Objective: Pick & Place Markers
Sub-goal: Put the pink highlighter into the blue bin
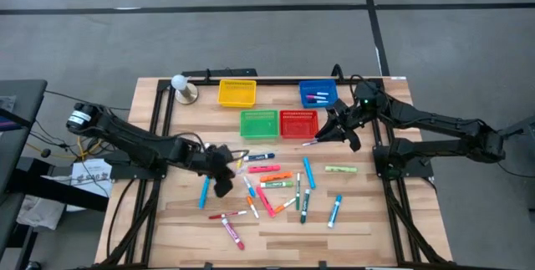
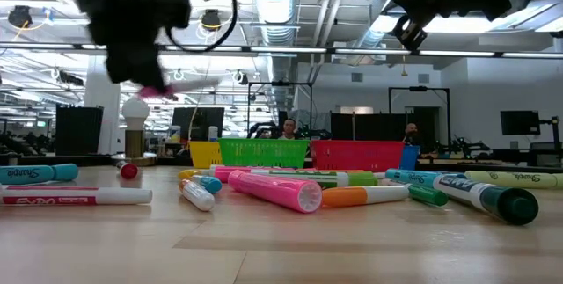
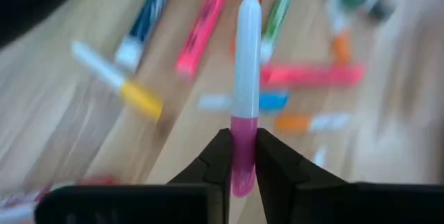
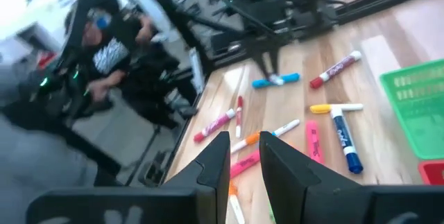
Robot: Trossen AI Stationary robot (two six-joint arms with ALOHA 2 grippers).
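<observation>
Markers: I count most of them (image 1: 280, 188) loose on the table (image 1: 359, 220), scattered across the middle and lower centre of the high view, in pink, red, orange, blue, green and white.
Already placed: the blue basket (image 1: 318, 94) at upper right of centre holds at least two markers; I can make out a pink and a blue one inside.
Other baskets: the yellow basket (image 1: 236, 93), green basket (image 1: 259, 124) and red basket (image 1: 298, 124) look empty from above, as far as I can tell.
Left hand: my left hand (image 3: 238, 163) is pressed together on a pink marker with a pale cap (image 3: 245, 78), lifted off the table; in the high view it sits left of centre, at the left edge of the pile.
Right hand: my right hand (image 1: 333, 132) hangs just right of the red basket. A thin marker seems to stick out of it toward the pile in the high view, but the wrist view shows nothing between the fingers (image 4: 211, 161), which stand slightly apart; I cannot tell if it pinches anything.
Progress: early, I judge. A few are binned, one or two in transit, and well over a dozen are left to pick.
Next: the pink marker needs carrying up to a basket.
</observation>
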